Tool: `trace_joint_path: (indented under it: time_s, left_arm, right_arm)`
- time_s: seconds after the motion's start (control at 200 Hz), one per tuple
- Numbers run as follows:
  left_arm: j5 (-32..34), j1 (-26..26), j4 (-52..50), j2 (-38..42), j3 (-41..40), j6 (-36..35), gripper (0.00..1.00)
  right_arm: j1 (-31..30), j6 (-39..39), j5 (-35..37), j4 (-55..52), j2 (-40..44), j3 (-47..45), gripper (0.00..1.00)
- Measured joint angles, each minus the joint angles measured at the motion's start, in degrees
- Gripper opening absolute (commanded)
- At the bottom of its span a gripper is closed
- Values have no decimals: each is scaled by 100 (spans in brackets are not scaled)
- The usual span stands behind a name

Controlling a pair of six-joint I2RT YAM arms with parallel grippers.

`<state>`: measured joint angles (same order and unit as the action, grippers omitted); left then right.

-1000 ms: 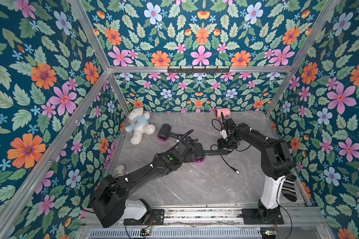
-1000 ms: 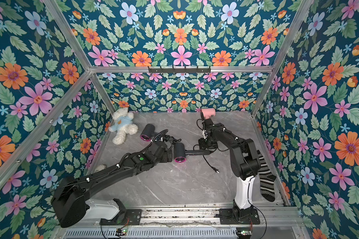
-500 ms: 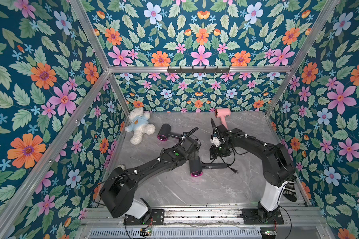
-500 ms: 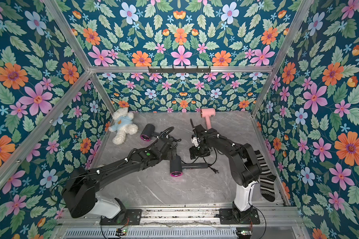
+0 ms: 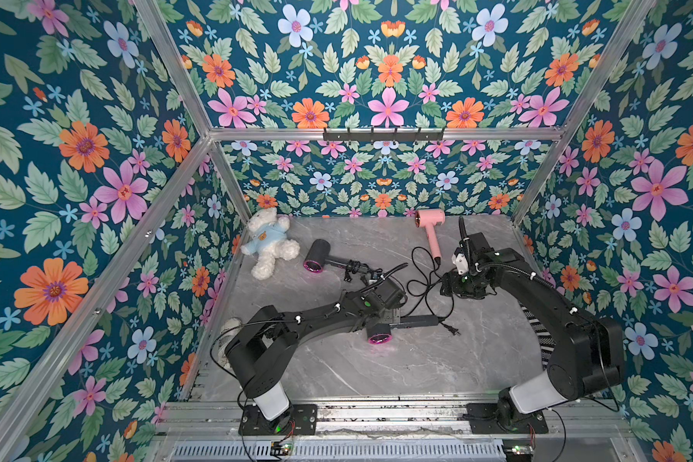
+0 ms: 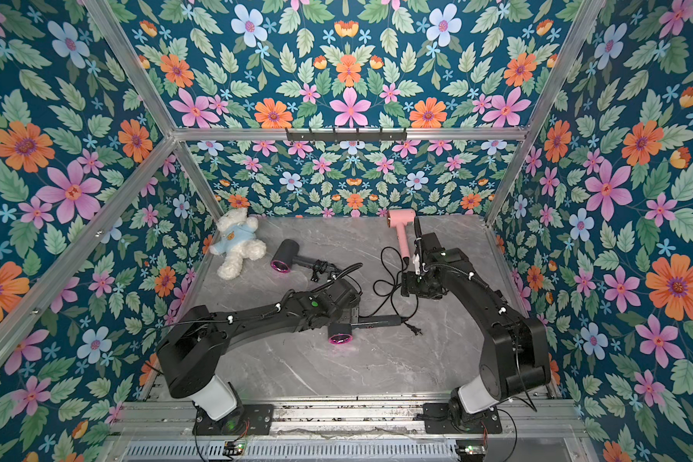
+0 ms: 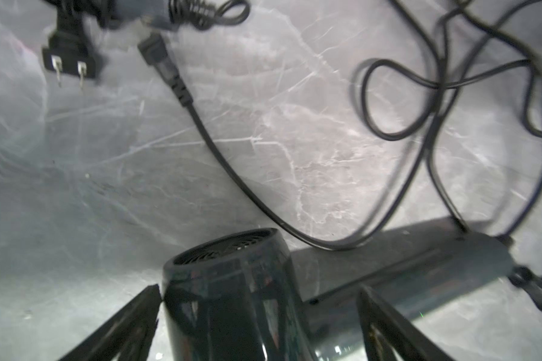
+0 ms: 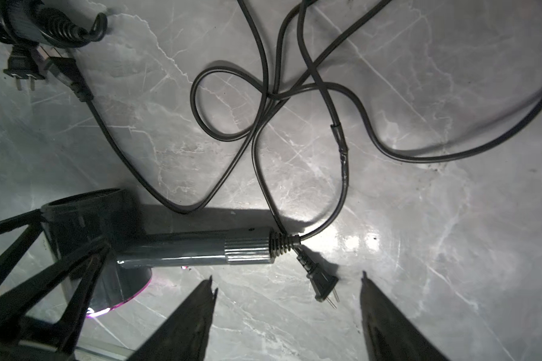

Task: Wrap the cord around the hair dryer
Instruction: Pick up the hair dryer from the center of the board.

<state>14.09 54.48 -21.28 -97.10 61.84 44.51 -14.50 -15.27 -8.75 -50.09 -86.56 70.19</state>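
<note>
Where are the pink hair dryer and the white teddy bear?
Pink hair dryer [image 5: 431, 218]: in a top view, on its barrel.
White teddy bear [image 5: 269, 241]: in a top view, on its blue shirt.

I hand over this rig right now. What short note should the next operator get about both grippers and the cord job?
Left gripper: open, straddling the barrel of the dark grey plastic hair dryer, lying on the grey marble table.
Right gripper: open, empty, over the black two-pin plug.
Black cord: loose loops on the table.
Done: no wrap yet.
To do: wind the whole cord around the dryer.
</note>
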Motion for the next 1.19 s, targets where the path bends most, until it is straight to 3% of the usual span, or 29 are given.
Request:
trace_joint_path:
  time_s: [0.255, 0.59, 0.81, 1.0, 1.195]
  left_arm:
    - [227, 33, -378, -509, 269, 632, 99]
    - [-76, 44, -258, -813, 223, 1106, 99]
    - [-98, 11, -426, -850, 334, 949, 77]
    - [-201, -146, -575, -885, 433, 546, 70]
    - [-249, -323, -826, -1141, 774, -17, 41]
  right_arm:
    - [4, -63, 107, -20, 247, -219, 74]
    - [4, -81, 186, 20, 310, -461, 74]
    - [4, -76, 315, 26, 350, -472, 74]
    - [4, -57, 361, 24, 350, -413, 74]
    - [4, -46, 396, 22, 396, -387, 74]
